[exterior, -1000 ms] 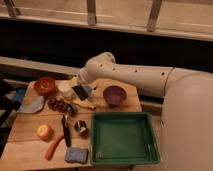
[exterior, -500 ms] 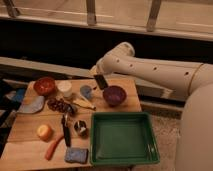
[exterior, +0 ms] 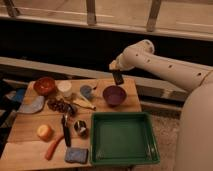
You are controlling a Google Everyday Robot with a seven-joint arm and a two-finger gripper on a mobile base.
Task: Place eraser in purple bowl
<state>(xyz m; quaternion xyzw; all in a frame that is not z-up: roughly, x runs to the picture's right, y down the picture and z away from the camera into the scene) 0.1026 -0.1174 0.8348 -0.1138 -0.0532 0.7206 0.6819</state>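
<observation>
One gripper (exterior: pixel 117 73) hangs just above the purple bowl (exterior: pixel 114 95), jaws clamped on the eraser (exterior: pixel 118 77)

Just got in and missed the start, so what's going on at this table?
A white robot arm is carrying the eraser in its gripper, held in the air just above and behind the purple bowl at the back of the wooden table. The eraser is not in the bowl yet. A green tray sits in front of the bowl.
</observation>
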